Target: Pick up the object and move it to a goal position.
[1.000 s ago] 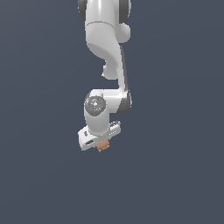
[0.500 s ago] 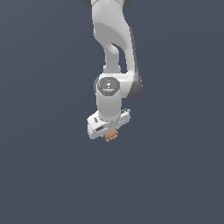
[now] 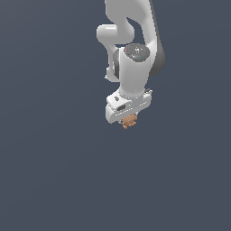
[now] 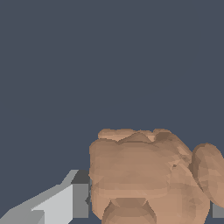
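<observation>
Lifted higher, hand (image 3: 127, 118) grips lumpy orange-brown object (image 3: 130, 121).

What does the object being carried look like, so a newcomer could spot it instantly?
Follow the white arm down from the top of the exterior view to its hand. Tucked beneath the hand sits the object, a small lumpy orange-brown block. It is the only warm-coloured thing against white robot and plain grey-blue background.

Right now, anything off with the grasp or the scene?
Nothing stands out. The orange-brown lumpy block sits under the white end effector, and in the wrist view it lies against one grey finger. No damage shows, and nothing else is in view.
</observation>
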### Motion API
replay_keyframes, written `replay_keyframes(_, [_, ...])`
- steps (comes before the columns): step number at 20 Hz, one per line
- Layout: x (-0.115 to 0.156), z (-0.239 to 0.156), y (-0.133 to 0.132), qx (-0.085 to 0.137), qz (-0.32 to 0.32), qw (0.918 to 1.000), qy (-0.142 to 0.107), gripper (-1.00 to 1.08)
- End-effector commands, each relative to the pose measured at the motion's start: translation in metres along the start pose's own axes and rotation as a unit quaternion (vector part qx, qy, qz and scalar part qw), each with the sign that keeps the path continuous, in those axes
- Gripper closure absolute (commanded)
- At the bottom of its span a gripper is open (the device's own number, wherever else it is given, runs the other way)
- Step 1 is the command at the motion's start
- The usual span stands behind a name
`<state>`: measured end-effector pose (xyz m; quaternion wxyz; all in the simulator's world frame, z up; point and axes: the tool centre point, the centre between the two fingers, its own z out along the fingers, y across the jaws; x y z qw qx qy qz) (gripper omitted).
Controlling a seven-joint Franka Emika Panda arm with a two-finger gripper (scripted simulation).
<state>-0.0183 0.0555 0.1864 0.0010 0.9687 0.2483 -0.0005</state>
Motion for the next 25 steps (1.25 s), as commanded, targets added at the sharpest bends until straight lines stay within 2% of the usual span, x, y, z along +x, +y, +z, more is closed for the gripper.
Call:
replay_keyframes(1, [-0.003, -0.021, -0.021, -0.001, 0.000, 1.0000, 0.000, 1.08])
replay_keyframes(8, [-0.008, -0.074, -0.073, -0.001, 0.000, 1.0000, 0.000, 1.08])
replay_keyframes(14, [-0.010, -0.105, -0.103, 0.000, 0.000, 1.0000, 0.000, 1.08])
replay_keyframes(19, [-0.010, -0.116, -0.112, 0.001, 0.000, 1.0000, 0.001, 1.08])
replay_keyframes(25, [-0.008, -0.112, -0.108, 0.001, 0.000, 1.0000, 0.001, 1.08])
